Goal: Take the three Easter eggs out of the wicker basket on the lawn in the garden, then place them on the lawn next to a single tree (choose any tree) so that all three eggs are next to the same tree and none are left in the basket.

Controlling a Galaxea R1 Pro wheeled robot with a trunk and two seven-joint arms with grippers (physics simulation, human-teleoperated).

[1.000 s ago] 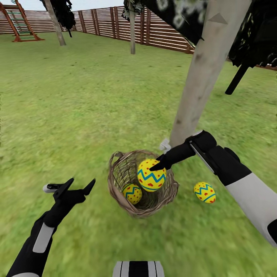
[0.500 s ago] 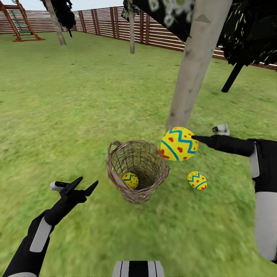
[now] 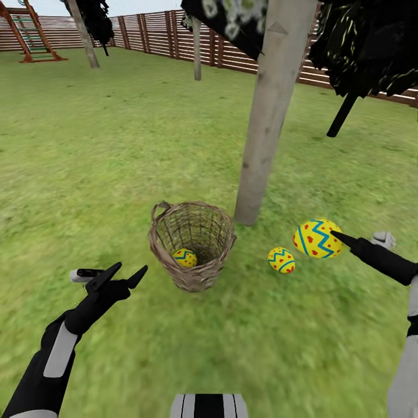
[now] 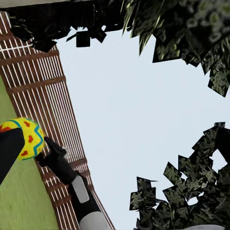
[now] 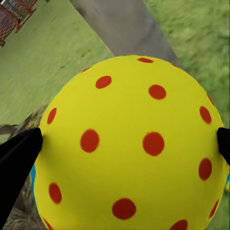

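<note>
Right gripper [image 3: 339, 237] is pinching a smooth, round, likely slippery egg [image 3: 317, 238] across its widest part beside the tree [image 3: 264, 125]; left gripper [image 3: 128, 275] is hanging open, empty.

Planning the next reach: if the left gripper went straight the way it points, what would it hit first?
Probably nothing: the left gripper points upward, and its wrist view centres on open sky between the dark leaves. Depth is unclear.

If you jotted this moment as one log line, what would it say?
right gripper: holding egg above grass | left gripper: open, empty | basket: one egg inside | one egg on grass near tree trunk
</note>
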